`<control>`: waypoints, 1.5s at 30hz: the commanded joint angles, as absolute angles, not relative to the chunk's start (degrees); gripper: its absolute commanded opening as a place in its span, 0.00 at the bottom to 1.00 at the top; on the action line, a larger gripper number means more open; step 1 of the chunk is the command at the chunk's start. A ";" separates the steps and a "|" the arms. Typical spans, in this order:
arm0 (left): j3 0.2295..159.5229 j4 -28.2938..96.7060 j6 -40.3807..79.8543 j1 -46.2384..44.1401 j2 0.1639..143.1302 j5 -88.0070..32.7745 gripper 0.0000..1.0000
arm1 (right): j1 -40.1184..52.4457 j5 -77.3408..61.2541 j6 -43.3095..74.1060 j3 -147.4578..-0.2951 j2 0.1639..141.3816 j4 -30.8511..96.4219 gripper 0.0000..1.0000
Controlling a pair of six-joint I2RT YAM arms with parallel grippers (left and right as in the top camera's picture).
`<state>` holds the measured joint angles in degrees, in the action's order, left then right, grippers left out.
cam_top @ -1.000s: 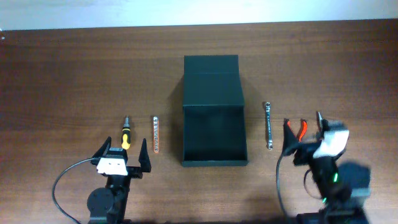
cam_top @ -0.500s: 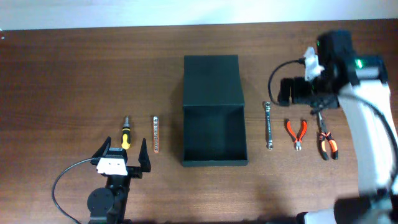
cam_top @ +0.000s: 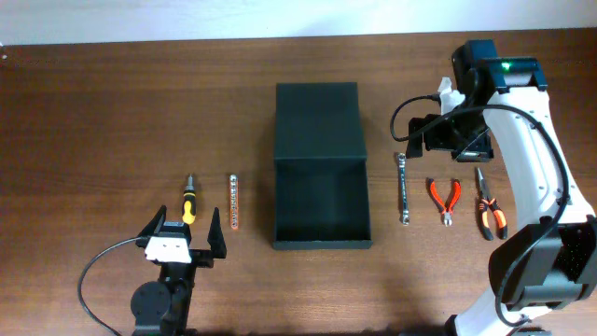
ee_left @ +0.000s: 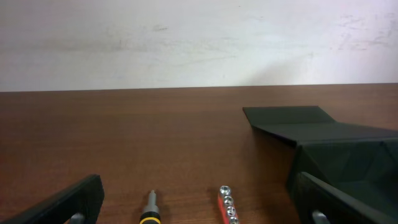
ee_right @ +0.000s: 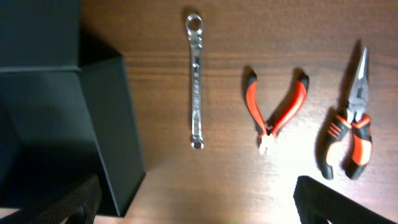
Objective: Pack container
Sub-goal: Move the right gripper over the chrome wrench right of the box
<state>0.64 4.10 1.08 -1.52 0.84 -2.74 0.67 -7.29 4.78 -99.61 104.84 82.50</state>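
Note:
The container [cam_top: 322,201] is a matte black box in the middle of the table, its flap lid [cam_top: 317,119] folded open toward the back, and nothing shows inside it. My left gripper [cam_top: 183,245] rests open near the front edge, just before a yellow-and-black screwdriver [cam_top: 188,201] and a red socket rail [cam_top: 234,201]. In the left wrist view the screwdriver [ee_left: 149,211] and the socket rail [ee_left: 227,202] lie between my fingers, untouched. My right gripper [cam_top: 450,140] hangs open above the table, behind a wrench [ee_right: 196,81], red pliers [ee_right: 273,115] and needle-nose pliers [ee_right: 348,140].
The right arm [cam_top: 532,140] reaches over the table's right side, and its base stands at the front right corner. A black cable [cam_top: 93,280] loops beside the left arm's base. A pale wall [ee_left: 199,37] borders the table's far edge.
The right arm moved from the front right edge and swung toward the back, uncovering both pliers; it now hangs above the tools. The left arm has stayed still.

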 commanded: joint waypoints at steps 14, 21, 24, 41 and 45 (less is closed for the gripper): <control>0.49 4.51 0.19 -1.21 0.38 -2.70 0.99 | 1.78 -0.82 5.37 -100.66 112.01 84.60 0.99; 0.49 4.51 0.19 -1.21 0.38 -2.70 0.99 | 5.52 0.19 4.91 -100.66 116.88 81.76 0.99; 0.49 4.51 0.19 -1.21 0.38 -2.70 0.99 | 7.07 0.19 4.95 -100.66 117.67 79.88 0.99; 0.49 4.51 0.19 -1.21 0.38 -2.72 0.99 | 7.11 0.71 6.83 -96.57 118.37 74.72 0.99; 0.49 4.51 0.19 -1.21 0.38 -2.70 0.99 | 7.11 0.69 12.45 -94.91 118.37 72.58 0.99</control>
<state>0.64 4.12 1.08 -1.52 0.84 -2.74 7.29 0.01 7.38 -96.18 117.45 73.49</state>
